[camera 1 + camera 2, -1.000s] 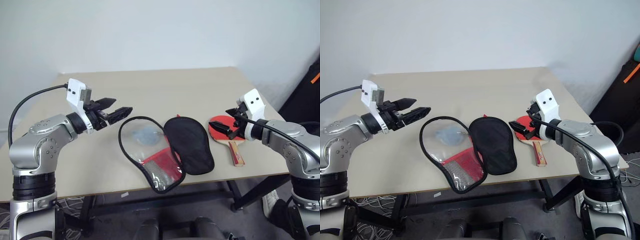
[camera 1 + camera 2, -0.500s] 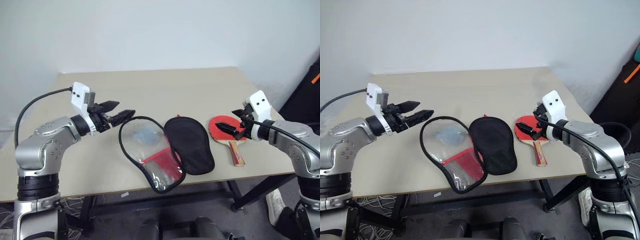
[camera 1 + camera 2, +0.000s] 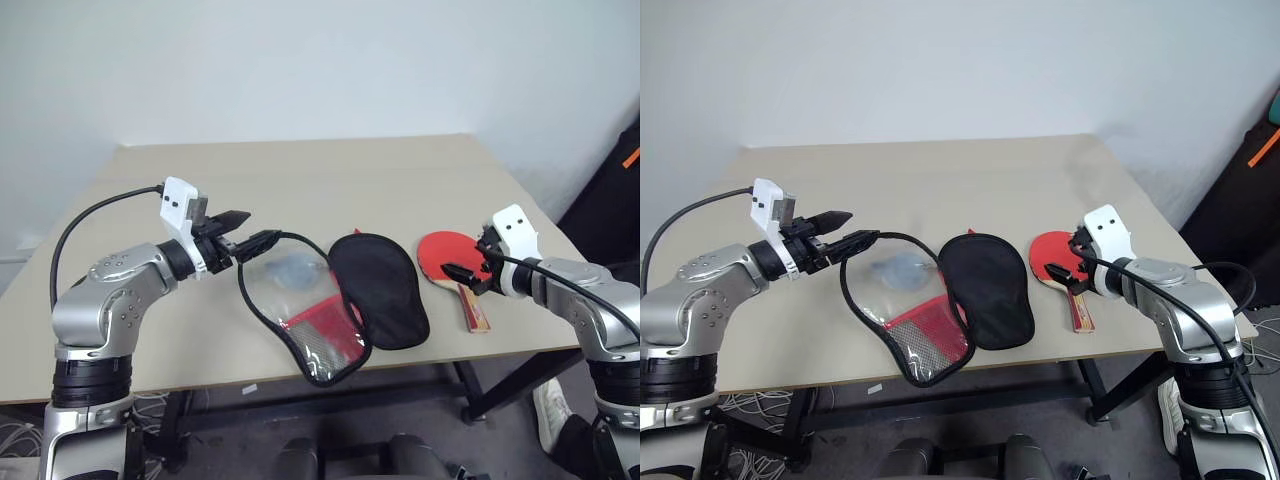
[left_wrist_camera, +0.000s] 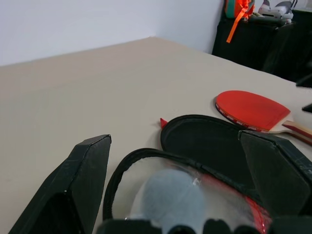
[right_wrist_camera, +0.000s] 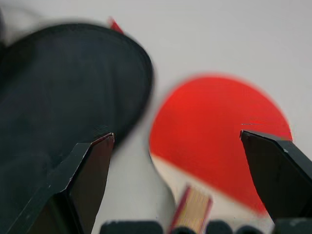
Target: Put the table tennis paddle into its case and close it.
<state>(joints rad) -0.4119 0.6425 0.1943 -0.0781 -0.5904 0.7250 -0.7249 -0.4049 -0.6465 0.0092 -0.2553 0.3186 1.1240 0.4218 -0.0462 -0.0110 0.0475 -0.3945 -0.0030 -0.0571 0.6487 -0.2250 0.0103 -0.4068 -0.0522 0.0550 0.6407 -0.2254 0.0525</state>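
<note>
- table (image 3: 330, 170): beige top, w/ the task stuff near the front edge
- paddle (image 3: 445, 255): lies flat on the table toward the robot's right, red rubber up, black rim, wooden handle (image 3: 472, 307) pointing at the front edge. Not in the case, nothing holding it
- case (image 3: 330, 300): unzipped & spread open in the middle of the table. Black fabric half (image 3: 380, 290) sits on the paddle's side, just beside the blade but w/ a strip of bare table between. Clear plastic half (image 3: 285, 285) is on the robot's left, w/ red + mesh at its near end
- pale blue-grey lump (image 3: 293, 269): shows through the clear half, cant tell if it's under or inside
- left gripper (image 3: 250, 230): jaws wide apart, nothing between them, pointing roughly level at the clear half's far rim. Fingertips above that rim, not touching. Wrist cam looks over the rim, lump & black half w/ the paddle further off
- right gripper (image 3: 1068, 268): jaws spread wide too, empty, tilted down over the spot where blade meets handle. Wrist cam has the red blade and handle between the fingers (image 5: 83, 180), black half off to one side. Looks close above the paddle, contact unclear
</note>
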